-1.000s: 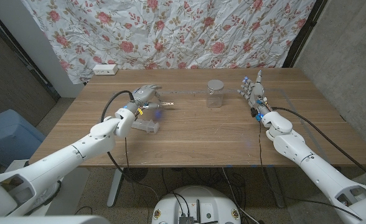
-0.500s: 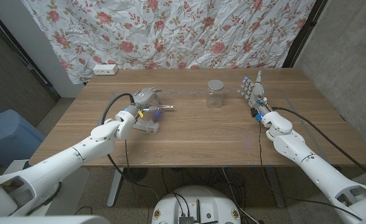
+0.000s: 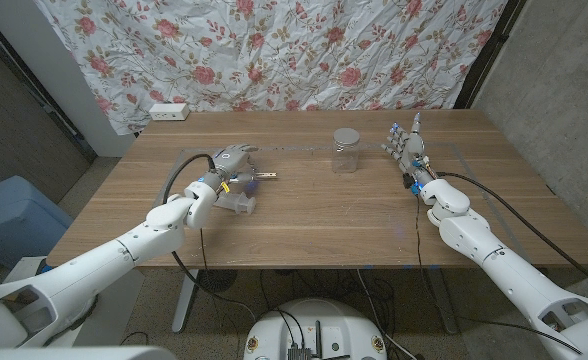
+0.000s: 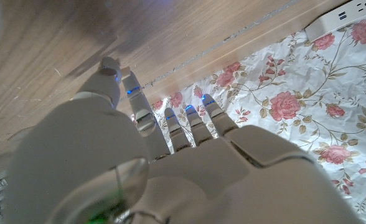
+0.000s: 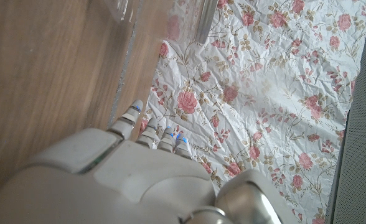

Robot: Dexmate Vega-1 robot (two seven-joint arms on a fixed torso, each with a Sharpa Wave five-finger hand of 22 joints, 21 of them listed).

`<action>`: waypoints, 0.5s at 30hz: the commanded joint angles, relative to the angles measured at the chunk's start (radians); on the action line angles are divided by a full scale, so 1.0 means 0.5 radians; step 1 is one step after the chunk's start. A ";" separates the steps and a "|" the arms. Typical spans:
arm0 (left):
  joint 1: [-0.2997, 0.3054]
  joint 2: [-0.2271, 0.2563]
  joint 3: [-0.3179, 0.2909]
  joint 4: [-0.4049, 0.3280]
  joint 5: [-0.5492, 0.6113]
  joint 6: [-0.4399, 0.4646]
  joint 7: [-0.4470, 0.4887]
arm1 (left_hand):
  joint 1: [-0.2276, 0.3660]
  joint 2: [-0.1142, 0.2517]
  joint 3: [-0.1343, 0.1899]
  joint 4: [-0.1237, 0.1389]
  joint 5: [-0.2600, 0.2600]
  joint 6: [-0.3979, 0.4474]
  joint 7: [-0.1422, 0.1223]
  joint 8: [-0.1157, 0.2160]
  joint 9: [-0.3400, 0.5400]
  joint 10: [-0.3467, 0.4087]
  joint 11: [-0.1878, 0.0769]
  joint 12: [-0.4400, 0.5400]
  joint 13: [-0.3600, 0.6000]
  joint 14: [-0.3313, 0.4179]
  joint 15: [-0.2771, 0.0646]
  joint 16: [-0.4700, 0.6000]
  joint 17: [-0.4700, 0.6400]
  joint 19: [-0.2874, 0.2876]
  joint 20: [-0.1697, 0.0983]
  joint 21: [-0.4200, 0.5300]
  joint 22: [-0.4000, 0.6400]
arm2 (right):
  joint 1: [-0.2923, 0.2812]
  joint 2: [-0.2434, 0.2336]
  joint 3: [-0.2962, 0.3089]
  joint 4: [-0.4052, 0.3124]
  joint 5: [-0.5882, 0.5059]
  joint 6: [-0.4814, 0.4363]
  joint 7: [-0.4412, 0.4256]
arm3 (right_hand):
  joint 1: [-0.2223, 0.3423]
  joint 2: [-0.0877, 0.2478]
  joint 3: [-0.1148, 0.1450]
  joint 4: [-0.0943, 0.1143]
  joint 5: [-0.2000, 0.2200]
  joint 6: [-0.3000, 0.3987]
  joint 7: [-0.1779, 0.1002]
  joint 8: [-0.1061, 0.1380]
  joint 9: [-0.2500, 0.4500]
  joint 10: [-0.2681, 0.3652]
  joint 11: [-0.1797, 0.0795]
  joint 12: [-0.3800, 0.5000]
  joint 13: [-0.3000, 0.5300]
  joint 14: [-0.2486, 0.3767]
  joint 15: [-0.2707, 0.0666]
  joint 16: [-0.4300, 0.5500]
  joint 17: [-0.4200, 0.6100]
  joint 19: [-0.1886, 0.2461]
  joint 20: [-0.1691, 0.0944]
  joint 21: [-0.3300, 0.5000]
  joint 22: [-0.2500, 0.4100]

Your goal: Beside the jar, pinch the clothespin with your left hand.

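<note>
The clear glass jar [image 3: 346,150] with a grey lid stands upright at the middle back of the table; its glass [image 5: 127,7] also shows in the right wrist view. My left hand [image 3: 232,160] hovers well to the jar's left, fingers [image 4: 189,121] closed on the clothespin, which sticks out toward the jar. A pale greyish object [image 3: 238,204] lies on the table just on the near side of that hand; it is too small to make out its shape. My right hand [image 3: 406,142] stands upright to the right of the jar, holding nothing.
A white power strip [image 3: 168,111] lies at the table's back left edge, in front of the flowered cloth [image 3: 304,50]. A cable loops from my left forearm over the table. A blue bin [image 3: 4,215] stands on the floor to the left.
My left hand has drifted a little nearer and lower, toward the pale object. The jar and my right hand have not moved.
</note>
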 commanded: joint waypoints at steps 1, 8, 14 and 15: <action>0.000 0.017 0.033 0.027 0.077 0.024 0.003 | 0.004 0.019 -0.009 0.003 0.010 -0.018 0.002 0.005 0.006 -0.018 0.002 0.005 0.006 0.004 -0.005 0.008 0.004 0.001 0.006 0.000 0.004 | 0.000 0.000 0.000 0.000 0.000 0.001 0.001 | -0.003 0.141 -0.010 -0.001 0.011 -0.004 -0.015 0.012 0.005 0.001 -0.012 0.014 0.004 -0.018 -0.068 0.013 0.006 0.013 0.003 0.009 0.010; -0.011 -0.009 0.047 0.050 0.103 0.058 0.010 | 0.001 0.019 -0.013 0.004 0.010 -0.033 -0.002 0.002 0.007 -0.026 -0.001 0.004 0.006 -0.001 -0.001 0.007 0.004 0.000 0.004 -0.001 0.004 | 0.000 -0.001 0.001 -0.002 0.001 -0.001 0.000 | -0.003 0.141 -0.010 -0.001 0.011 -0.005 -0.013 0.012 0.005 0.001 -0.013 0.014 0.004 -0.019 -0.070 0.012 0.006 0.013 0.002 0.009 0.010; -0.030 -0.027 0.063 0.074 0.113 0.063 0.018 | -0.001 0.020 -0.015 0.005 0.010 -0.042 -0.002 0.001 0.007 -0.031 0.001 0.004 0.006 0.001 -0.001 0.008 0.004 0.000 0.006 -0.001 0.004 | -0.001 -0.001 0.001 -0.003 0.001 -0.001 0.000 | -0.003 0.141 -0.010 -0.001 0.011 -0.005 -0.012 0.012 0.005 0.003 -0.013 0.015 0.004 -0.019 -0.071 0.012 0.006 0.013 0.004 0.009 0.010; -0.035 -0.028 0.066 0.077 0.113 0.063 0.013 | -0.002 0.020 -0.015 0.005 0.010 -0.047 0.000 0.000 0.007 -0.032 0.000 0.004 0.006 0.000 0.000 0.008 0.004 0.000 0.006 0.000 0.004 | -0.001 -0.001 0.001 -0.003 0.001 -0.001 0.000 | -0.003 0.141 -0.010 -0.001 0.011 -0.005 -0.013 0.012 0.005 0.002 -0.016 0.014 0.004 -0.019 -0.071 0.012 0.006 0.013 0.003 0.009 0.010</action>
